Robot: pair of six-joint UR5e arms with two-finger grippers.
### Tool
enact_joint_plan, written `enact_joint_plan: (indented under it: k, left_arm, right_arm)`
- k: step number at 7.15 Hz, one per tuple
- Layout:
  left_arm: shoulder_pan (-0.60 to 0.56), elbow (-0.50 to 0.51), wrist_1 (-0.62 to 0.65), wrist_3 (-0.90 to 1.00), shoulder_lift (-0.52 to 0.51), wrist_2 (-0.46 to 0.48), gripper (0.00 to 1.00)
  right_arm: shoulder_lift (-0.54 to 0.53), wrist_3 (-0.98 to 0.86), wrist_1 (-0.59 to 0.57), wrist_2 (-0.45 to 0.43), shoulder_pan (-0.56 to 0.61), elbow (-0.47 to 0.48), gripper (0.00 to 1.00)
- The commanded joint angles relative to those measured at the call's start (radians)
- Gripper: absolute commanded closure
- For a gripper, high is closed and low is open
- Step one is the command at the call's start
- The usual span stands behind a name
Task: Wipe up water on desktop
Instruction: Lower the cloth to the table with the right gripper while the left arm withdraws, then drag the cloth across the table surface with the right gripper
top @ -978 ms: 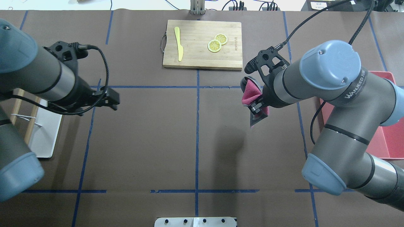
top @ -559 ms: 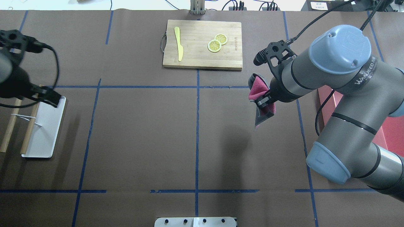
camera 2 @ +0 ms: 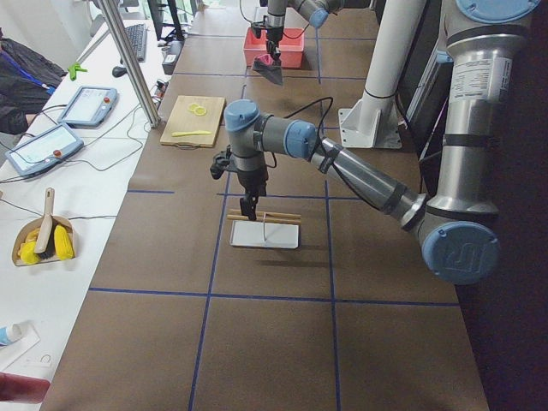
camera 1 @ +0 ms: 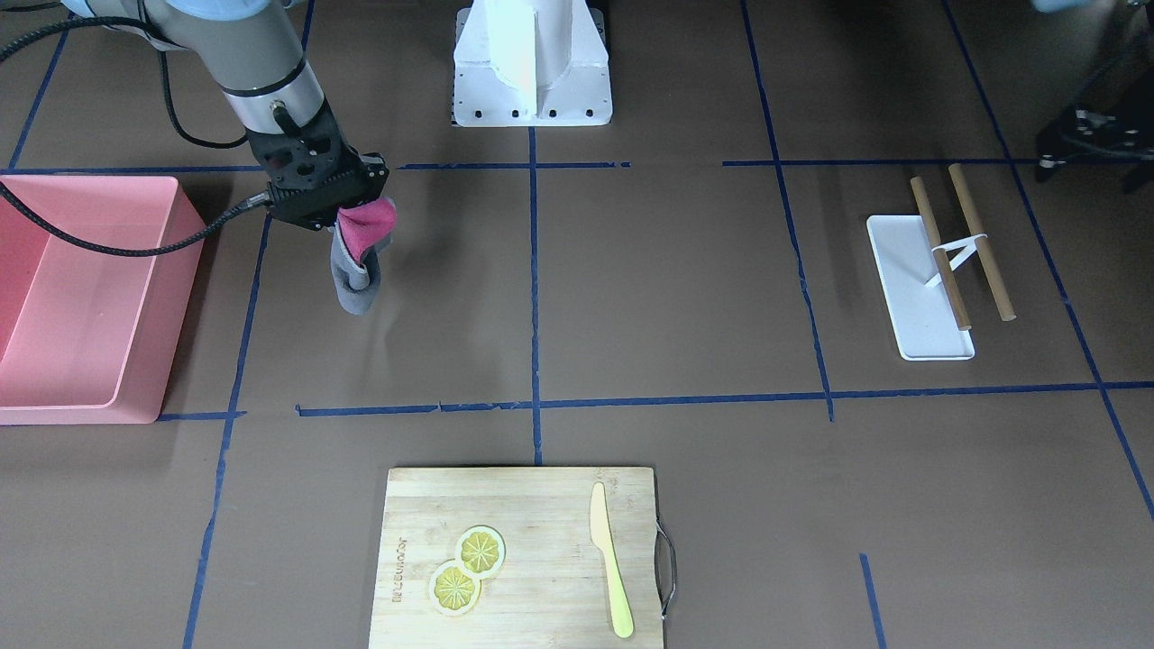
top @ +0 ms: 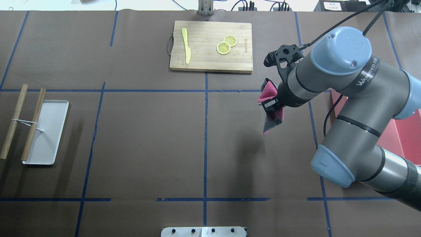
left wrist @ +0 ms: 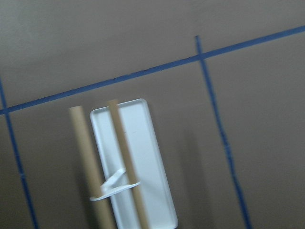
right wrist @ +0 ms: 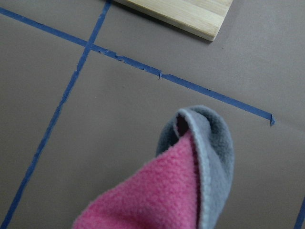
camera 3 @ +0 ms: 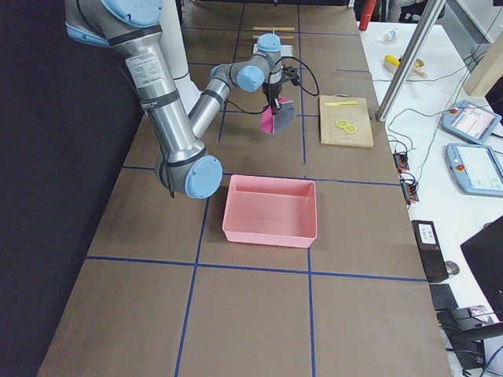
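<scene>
- Two sticks [top: 13, 121] are seen at the left, one lying along the edge of a white tray [top: 49, 131].
- The left gripper [camera 2: 249, 208] is held above the desktop near them; its jaws are fully parted.
- The desktop [top: 148, 131] is spread under everything — taped into rectangles.
- A board [top: 210, 46] is set at the far middle.
- A pink-grey cloth [top: 273, 118] is pinched in the closed right gripper [top: 268, 105] — hung clear of the desktop, right of centre.
- A pink bin [camera 1: 81, 288] is placed at the right.

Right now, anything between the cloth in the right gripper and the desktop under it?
Nothing visible. The cloth hangs from the right gripper over bare desktop; the cutting board and pink bin sit off to the sides.
</scene>
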Motion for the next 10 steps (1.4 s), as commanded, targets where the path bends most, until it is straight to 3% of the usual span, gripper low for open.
enact_joint_plan:
  k: [1, 3, 6, 10]
  left_arm:
    - [-0.146, 0.194, -0.125, 0.165, 0.038, -0.081, 0.0]
    - [-0.147, 0.221, -0.158, 0.16, 0.038, -0.086, 0.0]
    - [-0.145, 0.235, -0.158, 0.161, 0.037, -0.088, 0.0]
    - [-0.145, 0.238, -0.16, 0.163, 0.037, -0.088, 0.0]
  right_arm:
    - [0.04, 0.117, 0.004, -0.01, -0.062, -0.073, 1.0]
    - [0.036, 0.208, 0.002, -0.065, -0.14, -0.107, 1.0]
    - [-0.078, 0.194, -0.014, -0.065, -0.116, -0.124, 1.0]
    - [-0.09, 0.119, -0.23, -0.157, -0.093, -0.108, 1.0]
